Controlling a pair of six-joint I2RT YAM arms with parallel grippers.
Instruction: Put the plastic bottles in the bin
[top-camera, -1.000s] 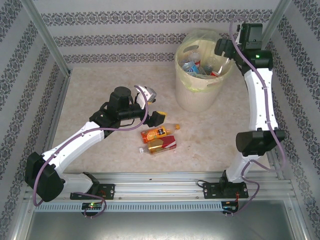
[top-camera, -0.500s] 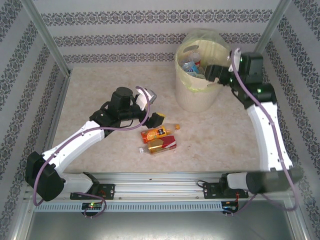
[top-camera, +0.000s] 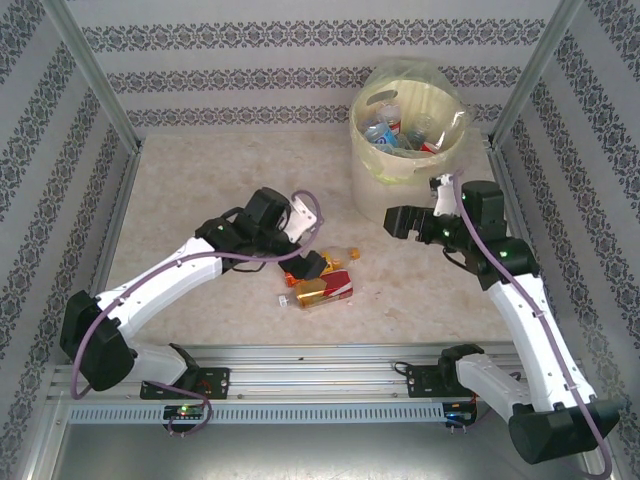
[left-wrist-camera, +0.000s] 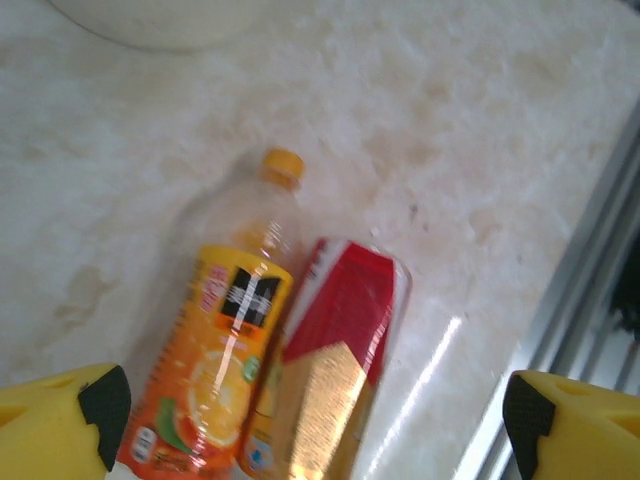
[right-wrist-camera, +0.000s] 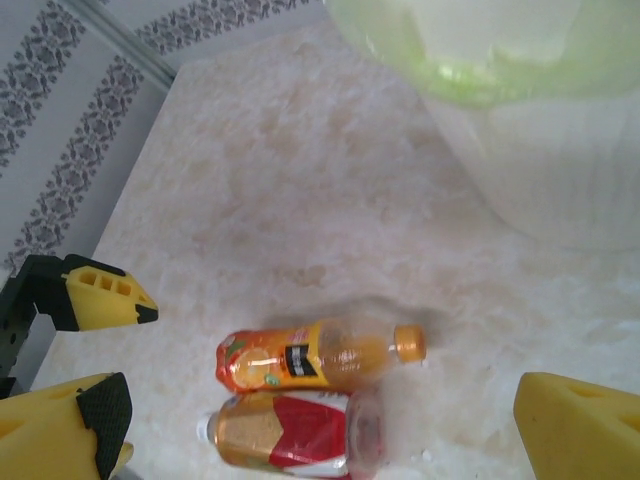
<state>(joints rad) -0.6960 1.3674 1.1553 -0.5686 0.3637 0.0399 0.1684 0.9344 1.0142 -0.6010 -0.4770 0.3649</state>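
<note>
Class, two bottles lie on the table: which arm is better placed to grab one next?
Left. The left gripper, open, hangs over the orange bottle and red bottle; the right gripper is by the bin.

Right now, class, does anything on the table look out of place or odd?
Two bottles lie on their sides, side by side, on the table outside the bin: the orange-label bottle and the red-and-gold-label bottle. Nothing looks spilled.

Orange-label bottle (right-wrist-camera: 320, 355), orange cap, lying on side, touching red-and-gold-label bottle (right-wrist-camera: 290, 435), white cap, lying parallel. Cream bin (top-camera: 405, 190) upright, well apart, holding several bottles (top-camera: 385, 133).
</note>
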